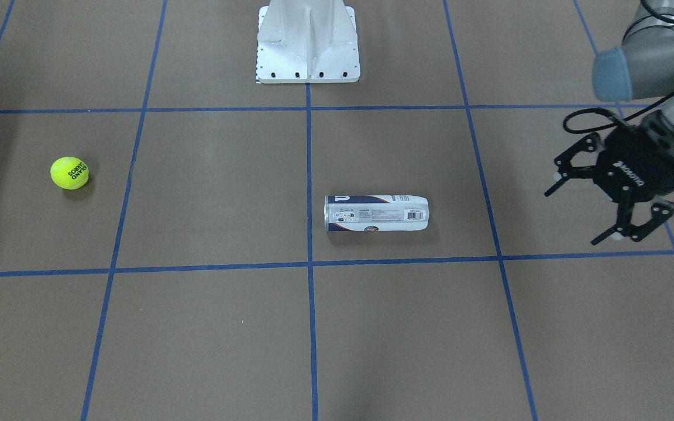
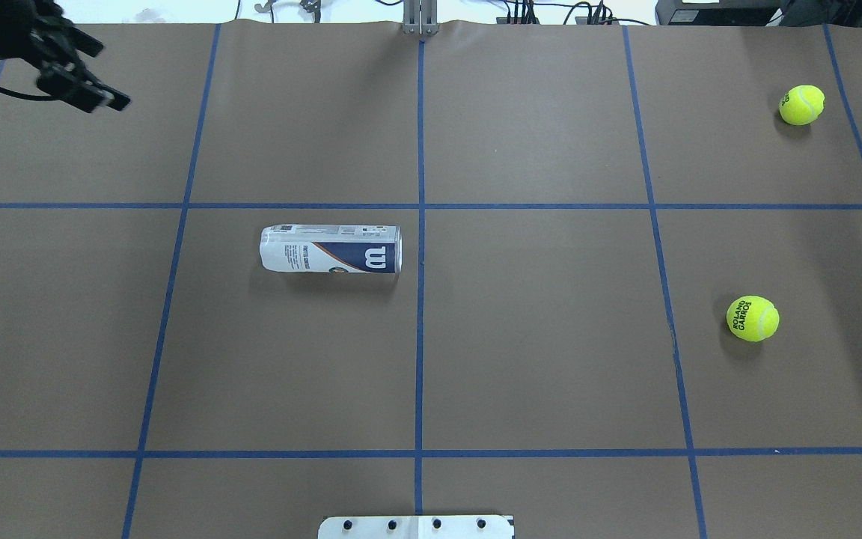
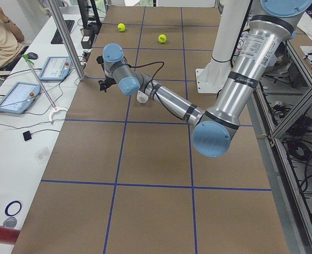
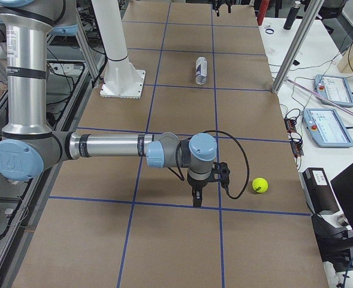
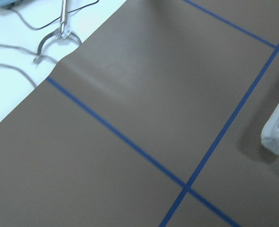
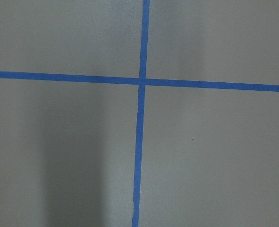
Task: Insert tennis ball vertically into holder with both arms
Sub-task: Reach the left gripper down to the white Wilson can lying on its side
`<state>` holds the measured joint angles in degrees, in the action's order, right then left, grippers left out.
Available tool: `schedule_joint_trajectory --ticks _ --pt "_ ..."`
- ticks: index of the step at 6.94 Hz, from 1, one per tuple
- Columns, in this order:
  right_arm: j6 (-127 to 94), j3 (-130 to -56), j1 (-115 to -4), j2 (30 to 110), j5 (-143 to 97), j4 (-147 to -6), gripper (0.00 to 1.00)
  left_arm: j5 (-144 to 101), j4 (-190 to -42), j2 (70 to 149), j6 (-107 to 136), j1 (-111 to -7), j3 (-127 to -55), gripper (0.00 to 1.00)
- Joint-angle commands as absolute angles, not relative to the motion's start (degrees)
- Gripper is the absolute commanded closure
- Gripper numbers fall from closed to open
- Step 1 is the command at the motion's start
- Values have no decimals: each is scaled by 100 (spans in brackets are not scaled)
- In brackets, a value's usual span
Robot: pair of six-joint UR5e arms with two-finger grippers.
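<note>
Nothing is done yet: the can lies on its side on the bench, the ball well apart toward the right. The left pincer hangs spread apart, empty. The right pincer is apart too, and it seems empty. Both pickups remain.

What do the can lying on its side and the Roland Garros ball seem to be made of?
The tennis-ball can is probably thin plastic: its end looks translucent in the left wrist view, with a smooth printed label. The tennis ball looks like matte fuzzy felt: no shine, a paler curved seam.
</note>
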<state>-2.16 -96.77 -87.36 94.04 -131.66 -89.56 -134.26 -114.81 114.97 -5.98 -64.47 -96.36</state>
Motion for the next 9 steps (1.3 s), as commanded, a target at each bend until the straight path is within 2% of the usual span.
schedule_joint_trajectory --ticks 1,2,4,5,7,9 --pt "-228 -9668 -8736 9404 -13166 -8956 0 -12676 -11417 11864 -781 -5242 -9624 0" --pt "-237 -9677 -8736 9404 -13175 -8956 0 -12535 -10991 12126 -1287 -4986 -9633 0" --pt "-246 -9677 -8736 9404 -13210 -8965 0 -12159 -9613 13126 -1538 -4433 -9554 0" --pt "-246 -9668 -8736 9404 -13210 -8965 0 -11451 -9580 13270 -1529 -3986 -9528 0" --pt "-246 -9677 -8736 9404 -13219 -8965 0 -10951 -9632 13718 -1547 -3640 -8837 0" --pt "-246 -9677 -8736 9404 -13219 -8965 0 -10611 -9694 13711 -1564 -3376 -8693 0"
